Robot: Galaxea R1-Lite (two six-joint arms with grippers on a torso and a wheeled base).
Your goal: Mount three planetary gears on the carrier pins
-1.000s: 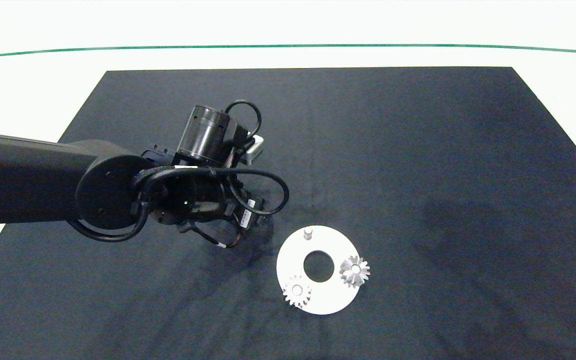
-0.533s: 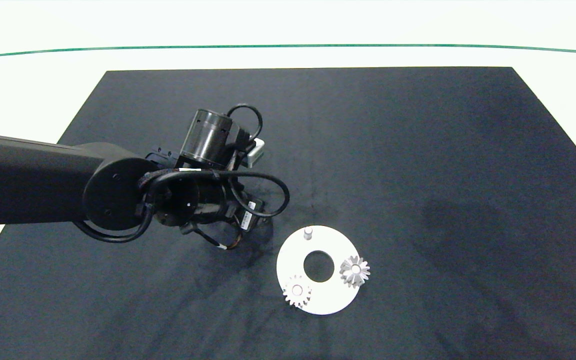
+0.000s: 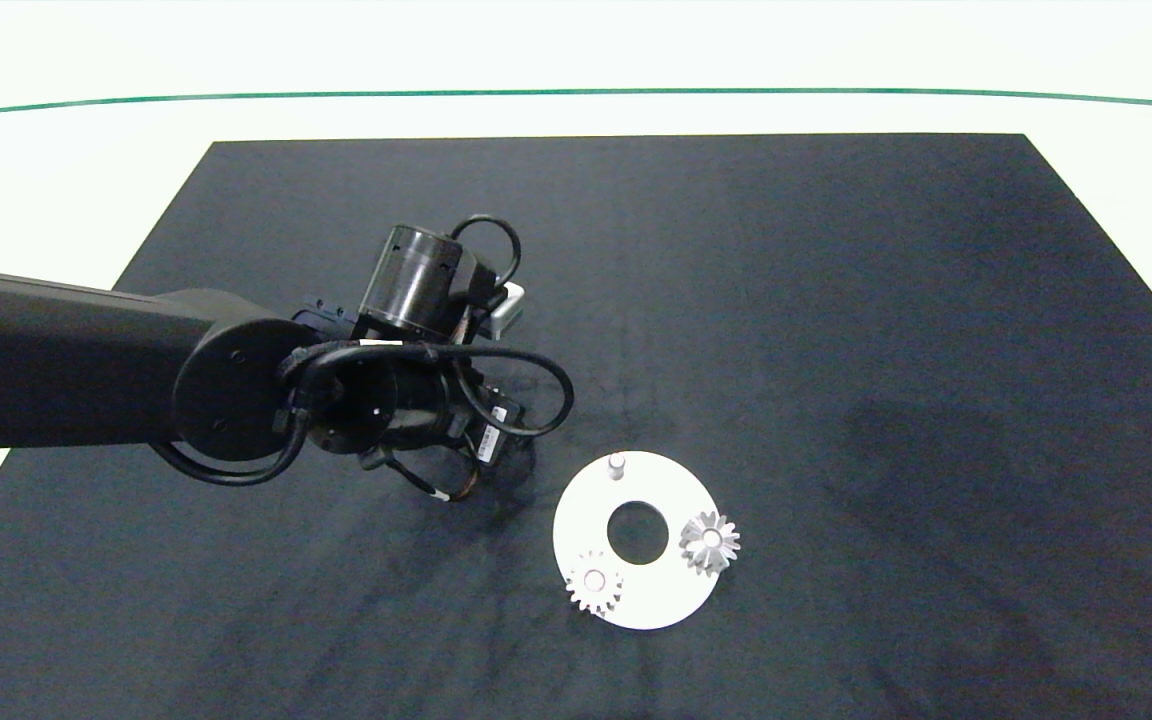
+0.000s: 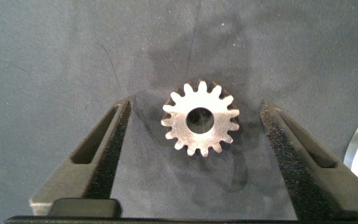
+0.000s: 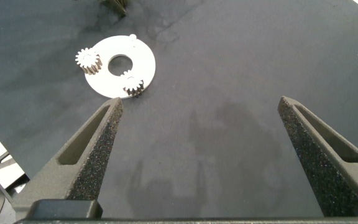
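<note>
now the left gripper (image 4: 194, 155) hangs over the dark mat (image 3: 836, 300) with its fingers (image 4: 98, 155) spread wide, one on each side of a loose gear (image 4: 200, 117) that lies flat on the mat between them. neither pad touches it; there's clear mat on both sides of the teeth. in the head view the left arm (image 3: 236, 380) reaches in from the left and its own wrist hides that gear completely, so only the wrist camera shows it. just beside the arm sits the white disc (image 3: 586, 520), two gears already on it: one (image 3: 594, 582) at its near edge, one (image 3: 709, 542) at its right edge. the far pin (image 3: 616, 465) stands bare. the right gripper (image 5: 201, 155) is held wide apart too, gripping nothing, well away from the disc.
</note>
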